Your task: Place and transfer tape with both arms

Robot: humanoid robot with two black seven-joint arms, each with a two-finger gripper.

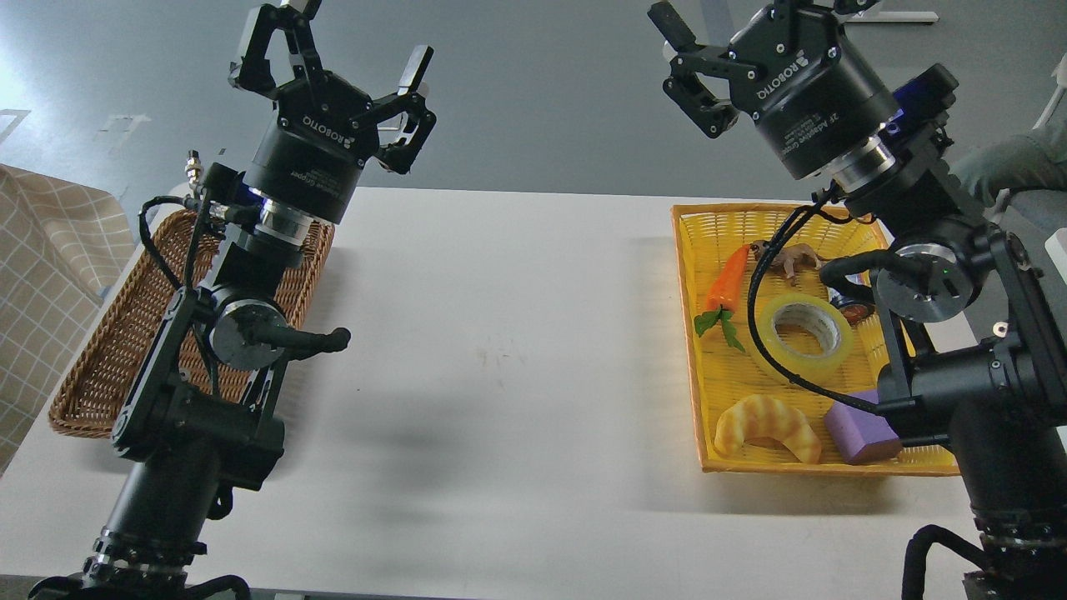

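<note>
From the head view, a white rectangular table spans the scene. On its right side sits a shallow yellow woven plastic basket. Inside it lies the wide roll of translucent yellow packing tape with a whitish core, flat on its side near the middle of the basket. Just left of the tape is an orange toy carrot with green leaves; near the front edge lie a yellowish striped croissant-shaped toy and, beside it, a purple foam block. A small brownish object lies behind the tape, too unclear to name. On the table's left edge rests a brown rectangular wicker basket, partly hidden by the left arm. The left black two-finger gripper is raised above the far table edge, fingers spread wide, holding nothing. The right black two-finger gripper is raised above the yellow basket, partly cut off by the top of the view; its jaws look spread apart and hold nothing
</note>
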